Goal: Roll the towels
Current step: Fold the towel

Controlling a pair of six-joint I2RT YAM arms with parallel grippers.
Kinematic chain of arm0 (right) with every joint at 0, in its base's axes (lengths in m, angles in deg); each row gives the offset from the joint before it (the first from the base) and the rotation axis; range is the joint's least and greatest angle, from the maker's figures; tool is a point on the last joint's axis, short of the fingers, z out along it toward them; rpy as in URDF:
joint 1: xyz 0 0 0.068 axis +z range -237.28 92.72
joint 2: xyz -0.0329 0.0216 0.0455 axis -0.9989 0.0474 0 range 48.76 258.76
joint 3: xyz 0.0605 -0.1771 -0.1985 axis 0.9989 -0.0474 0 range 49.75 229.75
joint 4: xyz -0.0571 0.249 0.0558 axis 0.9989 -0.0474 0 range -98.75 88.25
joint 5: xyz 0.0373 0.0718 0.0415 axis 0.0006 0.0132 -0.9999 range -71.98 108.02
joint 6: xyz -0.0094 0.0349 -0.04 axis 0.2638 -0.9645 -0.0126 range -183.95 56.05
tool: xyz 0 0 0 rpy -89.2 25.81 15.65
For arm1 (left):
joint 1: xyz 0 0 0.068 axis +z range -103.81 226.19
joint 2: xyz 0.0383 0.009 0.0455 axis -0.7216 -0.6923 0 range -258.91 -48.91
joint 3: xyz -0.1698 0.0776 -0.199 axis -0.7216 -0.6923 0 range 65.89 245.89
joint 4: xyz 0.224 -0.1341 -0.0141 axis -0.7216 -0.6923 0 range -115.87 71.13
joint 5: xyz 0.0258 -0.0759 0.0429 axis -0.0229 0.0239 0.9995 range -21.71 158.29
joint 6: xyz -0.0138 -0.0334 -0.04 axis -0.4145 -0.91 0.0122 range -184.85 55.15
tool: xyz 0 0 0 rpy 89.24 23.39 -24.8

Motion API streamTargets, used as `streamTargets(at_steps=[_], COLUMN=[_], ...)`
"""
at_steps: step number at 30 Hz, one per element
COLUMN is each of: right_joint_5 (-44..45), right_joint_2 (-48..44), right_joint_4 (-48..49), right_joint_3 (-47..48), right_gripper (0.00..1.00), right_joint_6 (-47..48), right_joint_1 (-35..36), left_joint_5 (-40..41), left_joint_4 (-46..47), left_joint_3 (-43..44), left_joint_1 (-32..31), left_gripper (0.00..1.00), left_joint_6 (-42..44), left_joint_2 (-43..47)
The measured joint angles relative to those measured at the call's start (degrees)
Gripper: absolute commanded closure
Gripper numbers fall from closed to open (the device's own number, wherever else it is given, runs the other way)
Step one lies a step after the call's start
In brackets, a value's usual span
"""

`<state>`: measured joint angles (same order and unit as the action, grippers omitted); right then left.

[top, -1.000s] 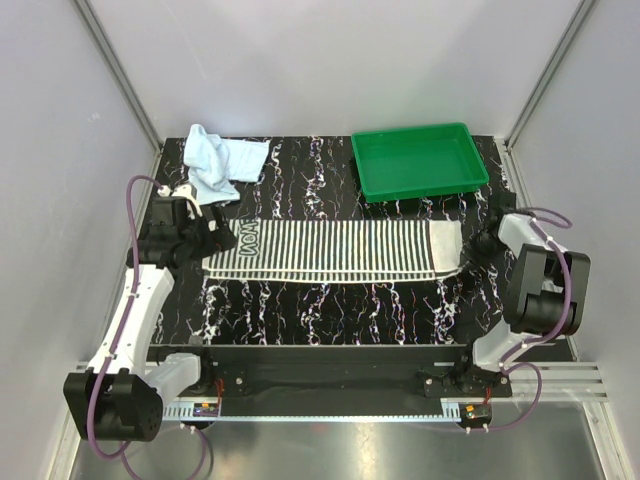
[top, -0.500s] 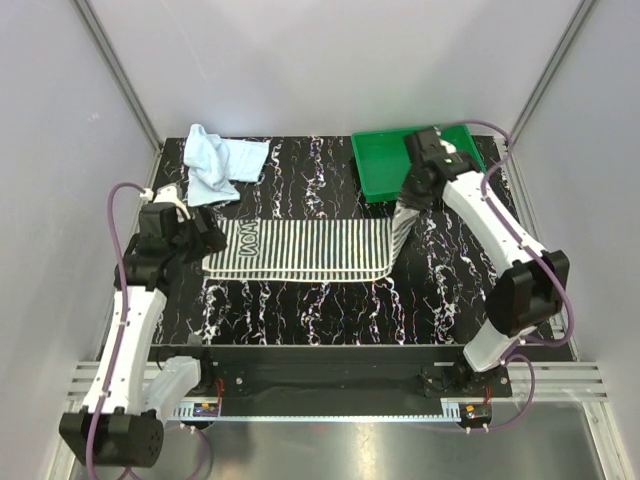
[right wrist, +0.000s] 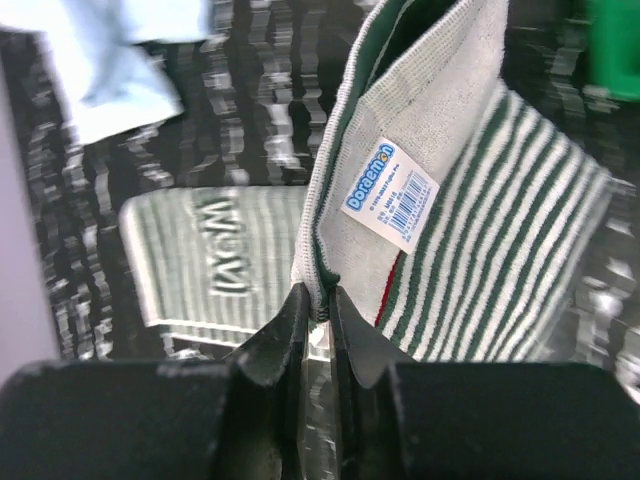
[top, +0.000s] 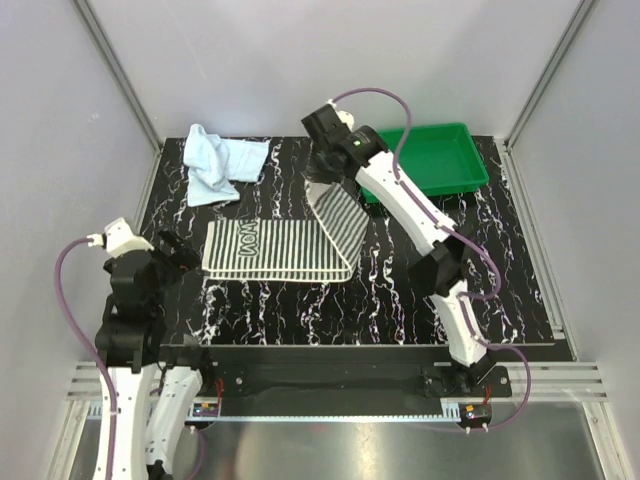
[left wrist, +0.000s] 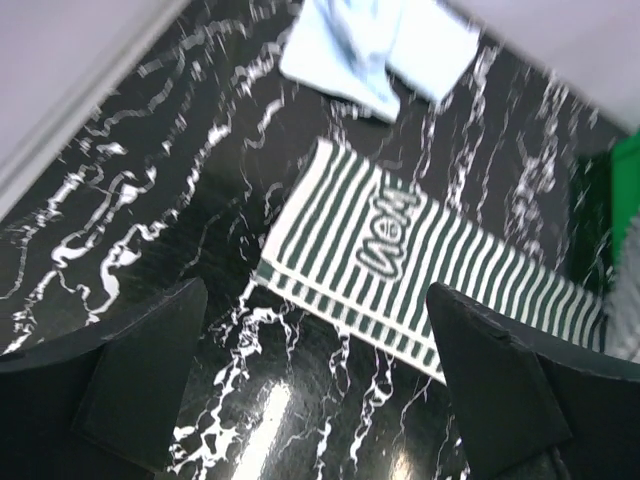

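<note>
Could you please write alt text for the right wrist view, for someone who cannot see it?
The right pincer is shut on an edge of the green-and-white striped cloth towel, holding that end up so its sewn-in white label faces the camera. The rest lies flat on the black marbled table, with the crumpled pale blue cloth towel at upper left.

Striped towel (top: 280, 250) centre, tray (top: 440, 160) beyond; front free.

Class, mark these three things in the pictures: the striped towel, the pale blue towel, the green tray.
striped towel (top: 275, 250): top external view, flat part beside the lettering.
pale blue towel (top: 222, 165): top external view, crumpled middle.
green tray (top: 445, 160): top external view, bare floor.
</note>
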<state>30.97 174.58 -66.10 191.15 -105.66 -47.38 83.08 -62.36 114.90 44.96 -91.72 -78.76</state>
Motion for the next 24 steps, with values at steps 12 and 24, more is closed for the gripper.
streamTargets(at_steps=[12,24], right_joint_5=[-9.3,-13.5], right_joint_2=[9.0,14.8], right_joint_4=[13.3,30.4], right_joint_3=[3.3,3.3], right_gripper=[1.00,1.00], right_joint_6=[1.6,4.8], right_joint_1=[9.7,14.9], left_joint_5=[8.5,12.1], left_joint_4=[2.9,2.9], left_joint_3=[-4.5,-4.5], left_joint_1=[-1.2,-1.2], left_gripper=[0.01,0.01], left_joint_6=[0.0,-0.2], left_joint_2=[6.4,6.5])
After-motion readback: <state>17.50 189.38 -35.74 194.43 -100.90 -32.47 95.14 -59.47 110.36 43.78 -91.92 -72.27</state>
